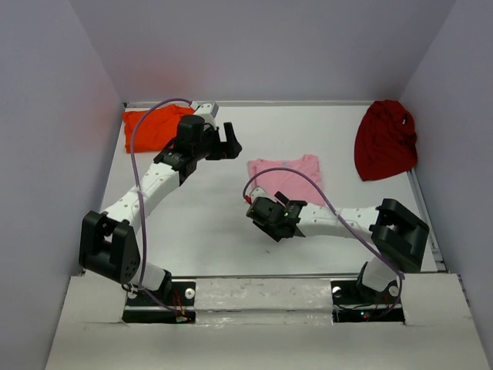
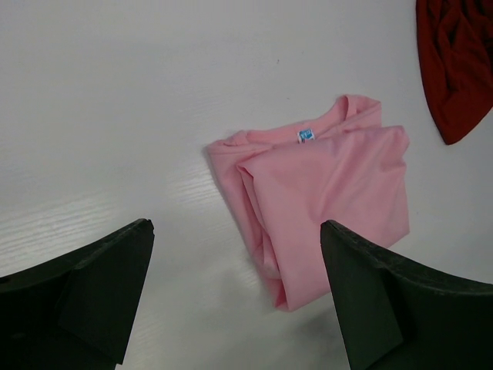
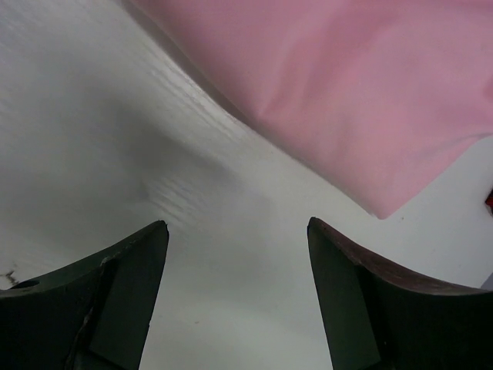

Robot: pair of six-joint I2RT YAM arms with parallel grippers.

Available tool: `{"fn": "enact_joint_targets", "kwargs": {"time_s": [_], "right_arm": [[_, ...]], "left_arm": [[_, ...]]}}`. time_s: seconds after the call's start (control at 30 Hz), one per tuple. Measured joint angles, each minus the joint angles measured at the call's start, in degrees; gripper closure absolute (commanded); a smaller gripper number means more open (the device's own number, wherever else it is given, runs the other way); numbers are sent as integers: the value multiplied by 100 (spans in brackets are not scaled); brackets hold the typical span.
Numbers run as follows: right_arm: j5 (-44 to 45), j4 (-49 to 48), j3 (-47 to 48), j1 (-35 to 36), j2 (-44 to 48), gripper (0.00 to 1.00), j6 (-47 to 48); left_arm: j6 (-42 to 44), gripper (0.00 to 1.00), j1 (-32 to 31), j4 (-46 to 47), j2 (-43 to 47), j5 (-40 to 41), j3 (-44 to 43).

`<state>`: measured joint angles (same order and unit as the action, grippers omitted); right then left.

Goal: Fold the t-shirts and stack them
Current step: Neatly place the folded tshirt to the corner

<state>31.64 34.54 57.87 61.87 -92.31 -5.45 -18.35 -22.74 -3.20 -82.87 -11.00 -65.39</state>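
Observation:
Three t-shirts lie on the white table (image 1: 208, 223). A bright orange one (image 1: 150, 127) is bunched at the far left corner. The light pink one (image 1: 289, 176) lies folded in the middle, its blue neck label (image 2: 306, 135) showing. The dark red one (image 1: 385, 139) is crumpled at the far right. My left gripper (image 1: 229, 142) hangs open above the table between the orange and pink shirts, with the pink shirt (image 2: 323, 193) ahead of its jaws. My right gripper (image 1: 262, 210) stands open and empty just off the pink shirt's (image 3: 347, 92) near edge, above bare table.
Pale walls close the table in at the back and on both sides. A metal rail (image 1: 427, 208) runs along the right edge. The purple cable (image 1: 139, 177) loops along the left arm and another arcs over the right arm. The dark red shirt (image 2: 458, 62) leans at the right wall.

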Motion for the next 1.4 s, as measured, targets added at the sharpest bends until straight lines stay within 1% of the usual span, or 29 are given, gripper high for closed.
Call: {"fn": "enact_joint_targets", "kwargs": {"time_s": [0.1,0.37,0.57,0.67,0.7,0.77,0.8,0.87,0.9,0.97,1.2,1.3,1.33,1.4], "right_arm": [[407,-221,-74,0,-190,22,-9],[852,-907,-57,0,-763,25,254],[1156,-1488,66,0,-1139,34,564],[1231,-1709,81,-48,-1239,45,715],[1228,-1764,81,-94,-1248,54,745],[1185,-1860,81,-210,-1248,64,774],[1095,-1897,76,-306,-1250,76,763],[1010,-1921,52,-420,-1272,88,741],[979,-1917,44,-487,-1272,97,752],[946,-1919,42,-540,-1270,100,758],[813,-1915,26,-555,-1180,100,750],[693,-1869,24,-560,-1038,100,715],[651,-1853,24,-562,-973,100,710],[581,-1845,24,-581,-859,100,693]], "left_arm": [[0,1,0,-9,0,-92,0],[7,1,11,-9,4,-225,0],[26,1,11,-11,13,-234,0],[31,1,11,-11,13,-240,0],[31,1,11,-11,13,-247,0],[31,1,11,-13,13,-247,0],[33,1,11,-11,13,-247,0],[31,1,11,-15,13,-249,0],[33,1,11,-15,13,-247,0],[31,1,11,-17,13,-243,0],[-103,1,11,-28,13,-205,7],[-398,1,13,278,92,-251,374],[-592,1,17,527,186,-284,737],[-811,1,33,702,332,-348,1261]]}}
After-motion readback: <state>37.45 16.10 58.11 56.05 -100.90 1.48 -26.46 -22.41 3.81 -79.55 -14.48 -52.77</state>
